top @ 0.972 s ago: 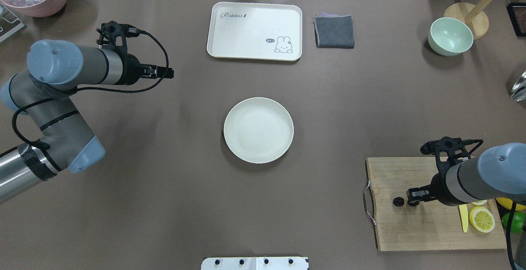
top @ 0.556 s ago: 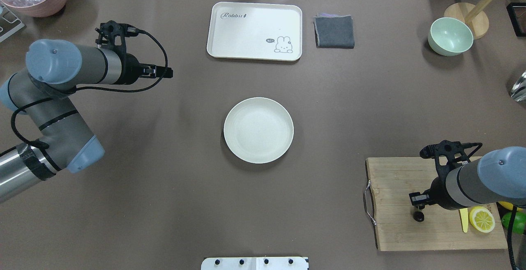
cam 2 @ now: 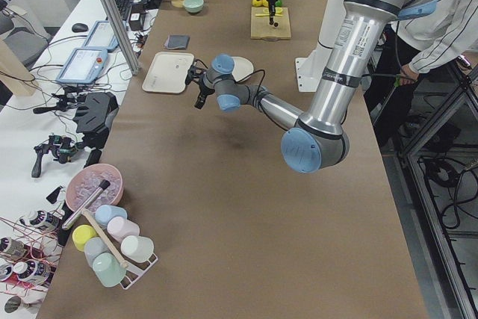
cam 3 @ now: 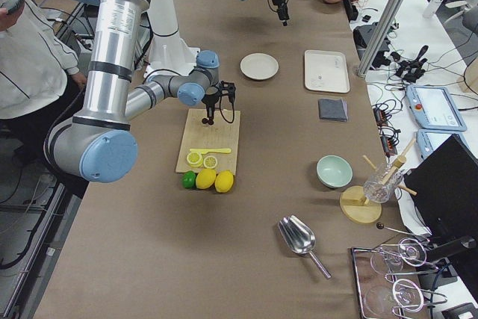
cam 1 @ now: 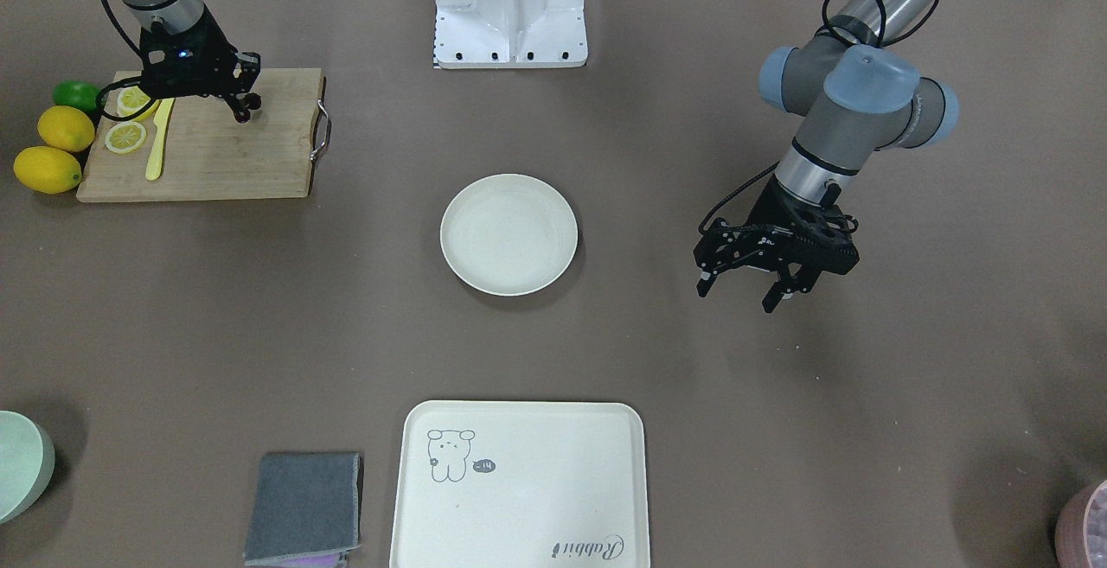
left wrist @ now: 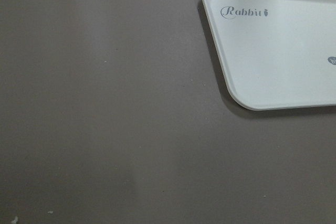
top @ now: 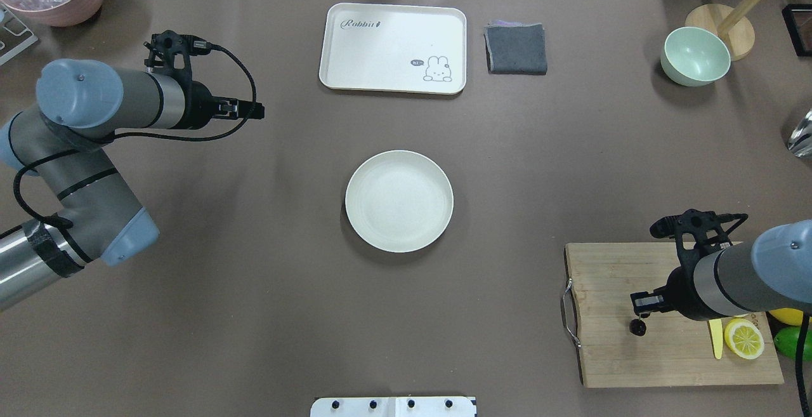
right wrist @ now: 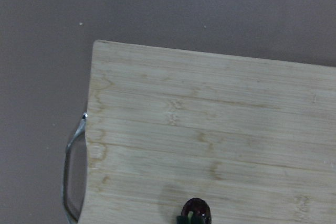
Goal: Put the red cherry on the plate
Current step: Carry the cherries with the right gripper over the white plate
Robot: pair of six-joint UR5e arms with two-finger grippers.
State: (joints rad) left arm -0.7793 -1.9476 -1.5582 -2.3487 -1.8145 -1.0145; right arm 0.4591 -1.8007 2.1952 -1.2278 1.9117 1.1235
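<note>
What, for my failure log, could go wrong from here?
1. The red cherry seems to dangle under the right gripper; a tiny, loose hold could slip on the long carry off the cutting board.
2. Released on the shallow plate, the round cherry could roll over the rim.

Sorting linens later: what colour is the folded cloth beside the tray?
The cloth is dark grey, a purple layer at one edge; clearest in the front-facing view.
</note>
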